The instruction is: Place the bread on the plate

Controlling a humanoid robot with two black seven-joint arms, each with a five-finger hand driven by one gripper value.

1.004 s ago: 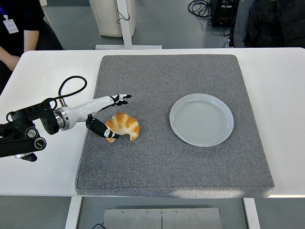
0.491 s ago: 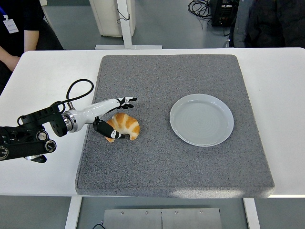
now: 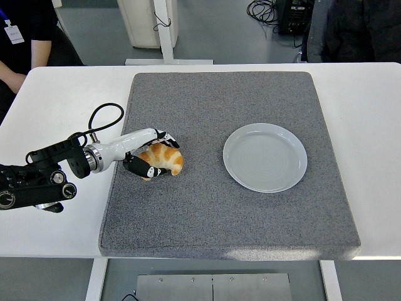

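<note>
A golden croissant (image 3: 164, 158) lies on the left part of the grey mat (image 3: 225, 207). My left hand (image 3: 153, 154) is closed around it, upper fingers curled over its top and the thumb under its near side. The pale grey plate (image 3: 265, 157) sits empty on the right half of the mat, well apart from the bread. The left arm reaches in from the left edge over the white table (image 3: 50, 106). No right arm shows.
A black cable (image 3: 103, 116) loops above my left forearm. A person in dark clothes stands at the top left corner (image 3: 22, 37), another at the top right (image 3: 351, 28). A white stand (image 3: 164, 31) rises behind the table.
My left hand's upper fingers, spread above the croissant before, have come down and closed over it. The croissant has shifted slightly up and left.
</note>
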